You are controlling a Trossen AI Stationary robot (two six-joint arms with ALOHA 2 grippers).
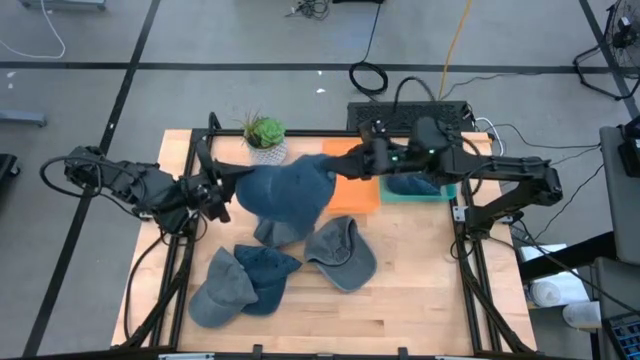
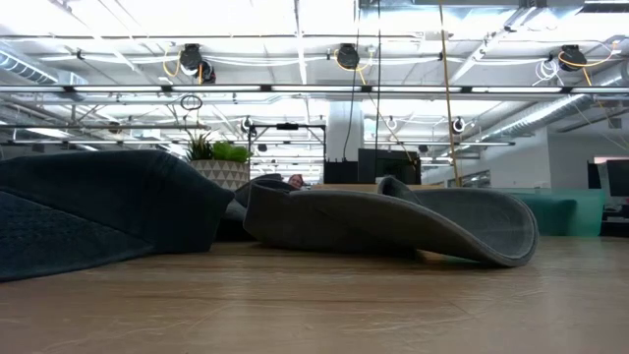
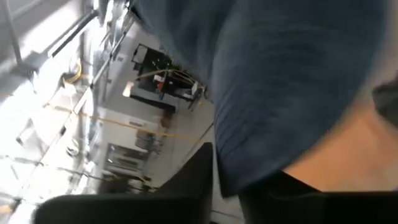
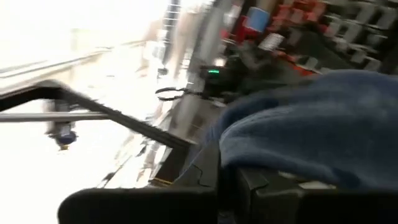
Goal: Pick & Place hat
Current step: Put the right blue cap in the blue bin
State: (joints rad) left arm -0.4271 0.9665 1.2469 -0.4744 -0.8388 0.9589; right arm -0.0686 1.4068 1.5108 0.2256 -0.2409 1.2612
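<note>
Item one, bottom of the high view: three loose caps (image 1: 262, 280) on the wooden table (image 1: 420, 290). Item two, frame centre: blue hat (image 1: 285, 190), lifted between both arms. Left gripper (image 1: 222, 196), centre left, meets its edge; you cannot tell whether those jaws hold. Right gripper (image 1: 352, 160), centre right, is clamped on the opposite edge. Farther up: orange mat (image 1: 357, 195), teal tray (image 1: 420, 190), potted plant (image 1: 265, 135). You should confirm one grip before releasing the other. No readable writing.
</note>
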